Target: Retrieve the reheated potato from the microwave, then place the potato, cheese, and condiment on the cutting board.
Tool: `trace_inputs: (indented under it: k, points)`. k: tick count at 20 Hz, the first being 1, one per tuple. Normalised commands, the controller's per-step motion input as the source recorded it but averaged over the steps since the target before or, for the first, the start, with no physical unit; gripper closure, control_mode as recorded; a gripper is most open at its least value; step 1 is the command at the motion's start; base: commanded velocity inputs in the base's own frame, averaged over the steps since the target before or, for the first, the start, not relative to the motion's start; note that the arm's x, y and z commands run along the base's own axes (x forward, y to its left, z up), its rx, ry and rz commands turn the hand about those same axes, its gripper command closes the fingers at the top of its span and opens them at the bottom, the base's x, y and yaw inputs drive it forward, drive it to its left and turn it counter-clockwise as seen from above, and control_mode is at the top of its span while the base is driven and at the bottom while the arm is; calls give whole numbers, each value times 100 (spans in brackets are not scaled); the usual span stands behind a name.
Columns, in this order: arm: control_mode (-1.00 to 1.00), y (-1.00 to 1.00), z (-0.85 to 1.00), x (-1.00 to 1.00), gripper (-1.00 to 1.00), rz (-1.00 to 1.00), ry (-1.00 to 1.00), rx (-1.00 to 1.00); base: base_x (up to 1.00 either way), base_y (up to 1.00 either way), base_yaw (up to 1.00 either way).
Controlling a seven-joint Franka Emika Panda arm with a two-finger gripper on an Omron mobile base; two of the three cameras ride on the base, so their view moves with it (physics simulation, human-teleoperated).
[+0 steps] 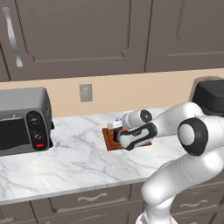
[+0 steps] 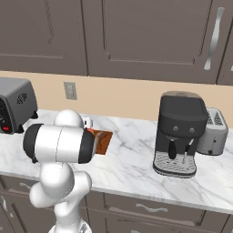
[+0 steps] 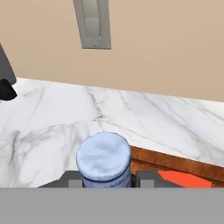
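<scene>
You see the small condiment bottle with its pale bluish round cap [image 3: 104, 159] standing upright right between the two dark fingertips [image 3: 72, 180], one close on each side of its neck. Just beyond and to the right of the fingers lies the flat reddish-brown wooden cutting board with a raised rim [image 3: 175, 160], flat on the marble. An orange-red patch [image 3: 183, 180] sits on the board beside the right fingertip; you cannot tell what it is.

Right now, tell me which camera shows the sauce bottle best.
The hand view: the bottle's pale cap sits close and centered between the hand's fingertips. The left base view shows just a sliver of it behind the arm; the right base view barely shows it.
</scene>
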Motion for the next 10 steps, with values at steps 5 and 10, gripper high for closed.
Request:
trace_inputs:
  k: [5,10]
  points:
    - [-100,-1,-21,-16,-100,0,0,0,0,0,0]
    - [-100,-6,-7,-11,-100,0,0,0,0,0,0]
